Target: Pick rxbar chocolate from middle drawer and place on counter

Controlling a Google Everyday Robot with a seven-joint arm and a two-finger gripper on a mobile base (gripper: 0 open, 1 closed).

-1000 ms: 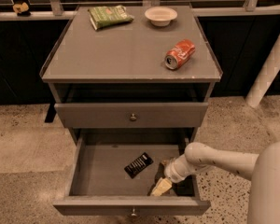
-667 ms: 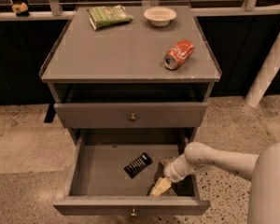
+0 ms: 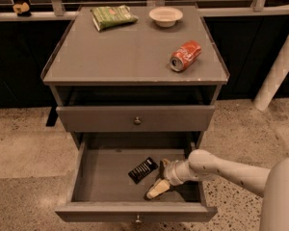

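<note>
The rxbar chocolate [image 3: 143, 170], a flat black bar with white lettering, lies slanted on the floor of the pulled-out middle drawer [image 3: 91, 177]. My gripper [image 3: 159, 177] is down inside the drawer just to the right of the bar. It is open, with one cream finger [image 3: 155, 190] toward the drawer front and the other toward the back by the bar's end. Nothing sits between the fingers. The grey counter [image 3: 130, 52] tops the cabinet above.
On the counter lie a green snack bag [image 3: 111, 17], a white bowl [image 3: 165, 16] and a red can [image 3: 185, 56] on its side. A shut knobbed drawer front [image 3: 136, 118] sits above the open drawer. A white post [image 3: 279, 66] stands at the right on speckled floor.
My gripper has edged slightly left toward the bar inside the drawer. The bar and the counter items have not moved.
</note>
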